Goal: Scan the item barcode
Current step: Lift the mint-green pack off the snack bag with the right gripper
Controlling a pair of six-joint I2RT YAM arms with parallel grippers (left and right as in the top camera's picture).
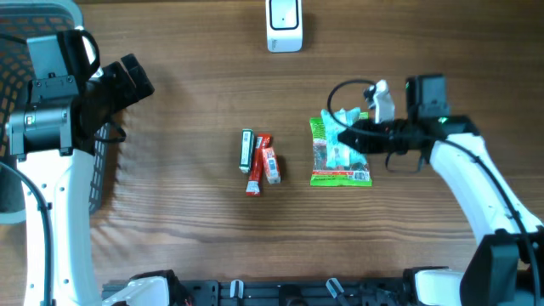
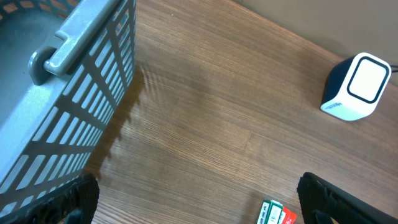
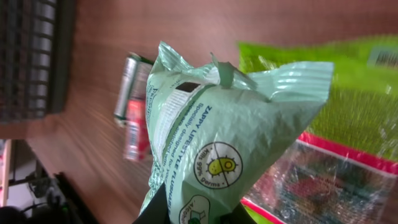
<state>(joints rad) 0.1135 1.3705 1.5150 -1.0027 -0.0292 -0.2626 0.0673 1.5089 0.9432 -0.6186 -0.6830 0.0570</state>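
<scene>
My right gripper (image 1: 347, 136) is shut on a pale green wipes packet (image 1: 337, 155), held just above a green and red snack bag (image 1: 344, 176) at the table's right middle. In the right wrist view the packet (image 3: 217, 124) fills the centre, pinched at its lower end between the black fingers (image 3: 155, 208); a dark label patch shows near its top. The white barcode scanner (image 1: 284, 24) stands at the far middle edge, also visible in the left wrist view (image 2: 357, 87). My left gripper (image 1: 132, 81) hangs open and empty beside the basket, well apart from the items.
A grey slatted basket (image 1: 25, 51) fills the far left corner, its wall (image 2: 74, 81) close to the left gripper. Three small stick packs (image 1: 259, 160), green and red, lie together at the table's middle. The snack bag (image 3: 348, 112) lies flat under the held packet.
</scene>
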